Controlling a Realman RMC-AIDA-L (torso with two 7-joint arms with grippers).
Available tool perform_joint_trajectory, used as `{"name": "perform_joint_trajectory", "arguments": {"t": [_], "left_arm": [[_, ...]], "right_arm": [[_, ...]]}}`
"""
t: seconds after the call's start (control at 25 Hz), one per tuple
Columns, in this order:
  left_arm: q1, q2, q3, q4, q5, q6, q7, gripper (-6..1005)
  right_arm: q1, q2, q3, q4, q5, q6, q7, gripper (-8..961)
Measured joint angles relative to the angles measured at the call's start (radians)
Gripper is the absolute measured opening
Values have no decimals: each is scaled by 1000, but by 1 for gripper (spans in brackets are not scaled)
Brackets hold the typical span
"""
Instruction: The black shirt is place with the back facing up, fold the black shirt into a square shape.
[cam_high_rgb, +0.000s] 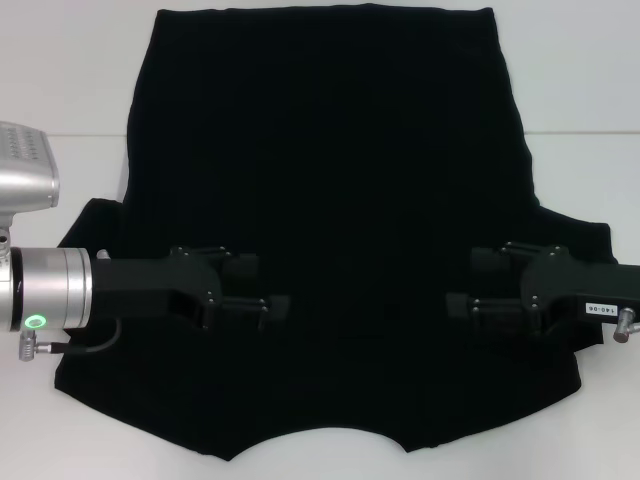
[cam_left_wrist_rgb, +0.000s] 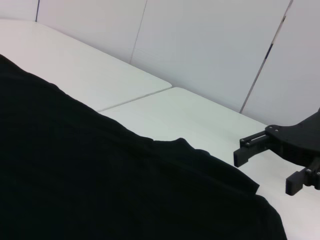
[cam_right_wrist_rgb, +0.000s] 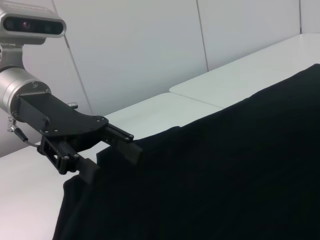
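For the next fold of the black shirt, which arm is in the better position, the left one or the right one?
Neither is clearly better. The left gripper and the right gripper, both open, hover over the black shirt at matching spots by its sleeves. A two-arm fold looks likely.

White table (cam_high_rgb: 590, 170) fills the scene, plain and matte. A thin seam (cam_high_rgb: 70, 134) crosses it left to right, partway back. Pale wall panels (cam_left_wrist_rgb: 210, 45) stand beyond the far edge, split by narrow vertical joints.
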Motion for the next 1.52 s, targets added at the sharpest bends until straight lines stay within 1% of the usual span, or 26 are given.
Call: {"name": "perform_joint_trajectory", "arguments": {"t": [0.8,0.88,1.0,1.08,1.12,1.16,1.28,1.4,1.52], "left_arm": [[1,0,-4,3,4,7,0,860],[1,0,-5,3,4,6,-4,860],[5,2,-30,15,4,-12,-59,860],[9,6,-70,35,3,-27,-122,860],[10,8,-83,40,2,-29,-139,860],[12,12,-115,50,2,-35,-180,860],[17,30,-190,66,2,-40,-296,860],[34,47,-236,93,3,-48,-431,859],[53,54,-259,118,6,-56,-538,840]], "right_arm": [[1,0,-4,0,0,0,1,887],[1,0,2,0,1,1,11,887],[8,0,17,-9,8,43,98,887],[25,-8,20,-14,9,113,232,887],[36,-17,15,-14,9,151,302,887],[45,-27,8,-11,6,175,358,887],[77,-58,-11,-5,0,238,521,887],[103,-80,-10,-10,-3,274,639,888],[129,-108,-4,-12,-3,319,736,888]]}}
